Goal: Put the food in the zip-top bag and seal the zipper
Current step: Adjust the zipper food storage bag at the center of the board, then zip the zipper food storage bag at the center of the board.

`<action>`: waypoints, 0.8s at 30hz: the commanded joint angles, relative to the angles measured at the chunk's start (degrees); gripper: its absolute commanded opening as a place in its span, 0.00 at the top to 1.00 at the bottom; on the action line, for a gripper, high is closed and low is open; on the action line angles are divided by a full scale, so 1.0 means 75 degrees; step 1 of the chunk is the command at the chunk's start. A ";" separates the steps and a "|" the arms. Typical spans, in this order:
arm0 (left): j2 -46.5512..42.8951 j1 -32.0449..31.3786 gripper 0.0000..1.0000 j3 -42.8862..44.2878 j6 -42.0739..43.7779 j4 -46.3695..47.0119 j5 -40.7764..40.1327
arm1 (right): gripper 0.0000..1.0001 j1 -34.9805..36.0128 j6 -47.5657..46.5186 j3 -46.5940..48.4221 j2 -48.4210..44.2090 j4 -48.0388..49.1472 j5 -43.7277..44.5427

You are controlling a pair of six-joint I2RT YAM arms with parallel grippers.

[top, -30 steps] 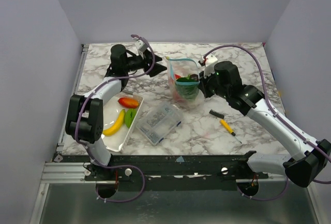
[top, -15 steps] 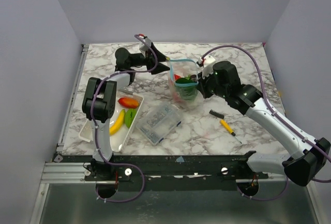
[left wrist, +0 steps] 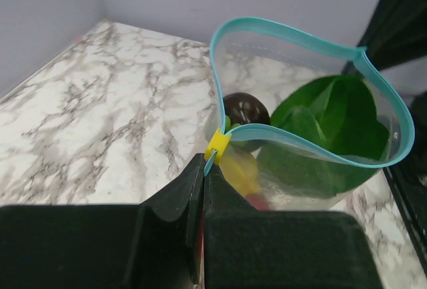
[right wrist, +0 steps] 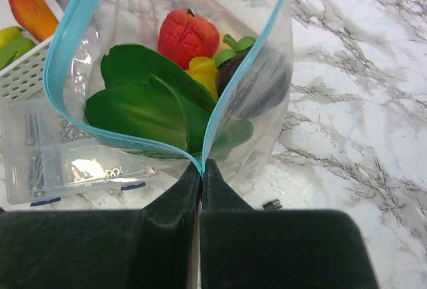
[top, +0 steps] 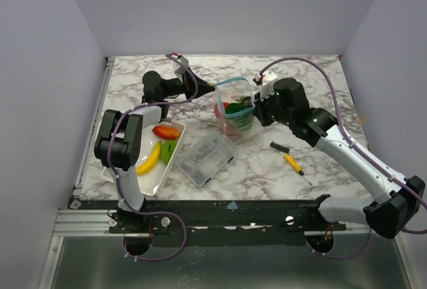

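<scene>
left gripper (left wrist: 203, 167): jaws together, pinching one end of the zipper (left wrist: 293, 32) by its yellow slider (left wrist: 217, 145) | right gripper (right wrist: 200, 171): jaws together on the opposite zipper end | zip-top bag (top: 235, 117): mid-table, mouth gaping, holding green leaf (right wrist: 143, 105), red piece (right wrist: 187, 36), yellow piece (right wrist: 203, 72) | banana (top: 148, 160), green piece (top: 168, 150), orange-red piece (top: 165, 131): on white tray (top: 153, 181)

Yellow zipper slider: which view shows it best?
The left wrist view: the yellow slider sits large and sharp on the zipper, at the left gripper. The right wrist view shows only the zipper's far end; from the top, the slider is only a small yellow spot.
</scene>
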 commanded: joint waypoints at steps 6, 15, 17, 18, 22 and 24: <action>-0.2183 -0.0278 1.00 -0.0312 0.0957 -0.6467 -0.5030 | 0.99 -0.0215 0.0304 0.0683 0.0476 -0.0247 0.2420; -0.2647 -0.0347 1.00 -0.0272 0.0560 -0.8118 -0.4669 | 0.63 -0.0608 0.0160 0.0770 0.0211 0.0394 0.0303; -0.2715 -0.0347 1.00 -0.0271 0.0559 -0.8330 -0.4465 | 0.50 -0.0612 0.0147 0.1282 0.0512 0.0117 -0.0171; -0.2765 -0.0364 1.00 -0.0286 0.0580 -0.8358 -0.4391 | 0.48 -0.0617 0.0178 0.1651 0.0680 -0.0099 -0.0533; -0.2950 -0.0449 1.00 -0.0180 0.0549 -0.8458 -0.4050 | 0.40 -0.0608 0.0168 0.2974 0.1168 -0.0802 -0.1877; -0.3021 -0.0486 1.00 -0.0103 0.0538 -0.8431 -0.3824 | 0.37 -0.0597 0.0109 0.3465 0.1458 -0.0903 -0.2540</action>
